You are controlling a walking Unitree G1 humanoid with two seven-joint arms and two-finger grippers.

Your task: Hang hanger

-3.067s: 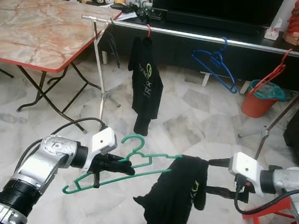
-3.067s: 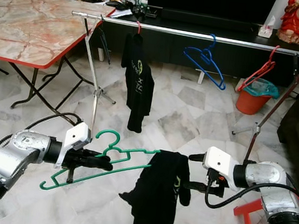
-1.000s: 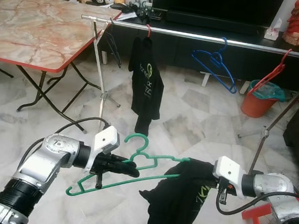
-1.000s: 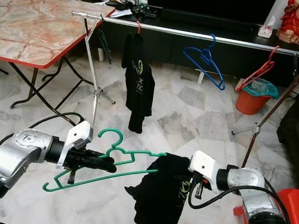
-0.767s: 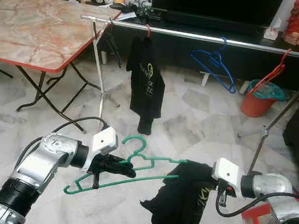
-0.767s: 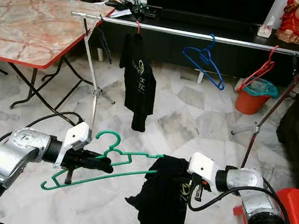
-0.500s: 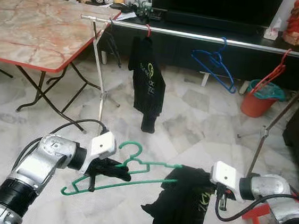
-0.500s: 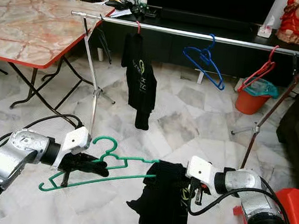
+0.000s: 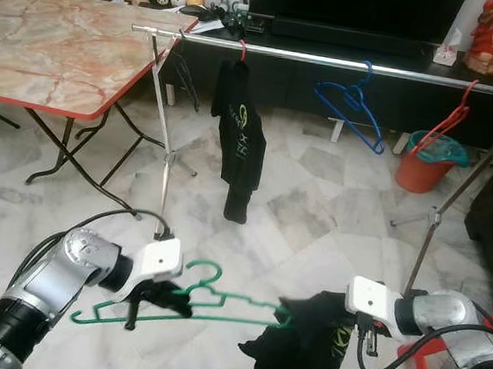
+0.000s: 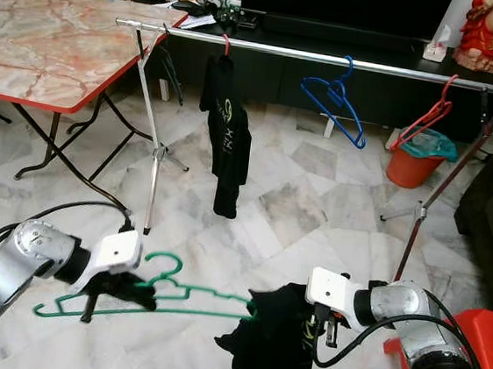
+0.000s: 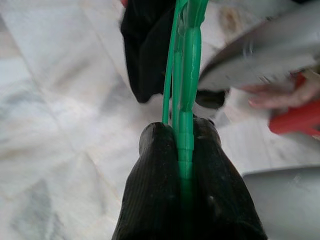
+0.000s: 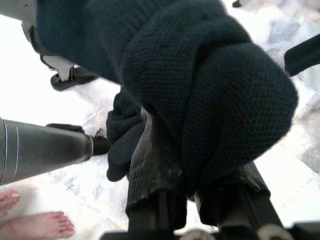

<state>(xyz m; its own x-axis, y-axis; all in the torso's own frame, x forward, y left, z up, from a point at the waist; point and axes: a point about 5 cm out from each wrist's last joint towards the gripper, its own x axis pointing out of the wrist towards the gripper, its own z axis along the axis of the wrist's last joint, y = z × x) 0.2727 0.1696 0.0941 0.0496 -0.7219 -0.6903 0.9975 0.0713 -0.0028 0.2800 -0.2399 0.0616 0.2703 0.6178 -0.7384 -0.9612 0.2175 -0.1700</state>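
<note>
Left tool [image 9: 164, 297] clamps green hanger [image 9: 216, 309]; right tool [image 9: 338, 322] grips black shirt [image 9: 299, 353]; rail [image 9: 330, 61] beyond, holding blue hanger [image 9: 352, 107].

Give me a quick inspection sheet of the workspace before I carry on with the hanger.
Surface: marble floor.
Job's things: green hanger, black shirt bunched on its end; clothes rail.
Clutter: hung shirt, blue hanger, red hanger, orange bin.
Grippers: left gripper shut on green hanger; right gripper shut on black shirt.
Cables: arm cable.
Surroundings: folding table, TV; bare feet.
</note>
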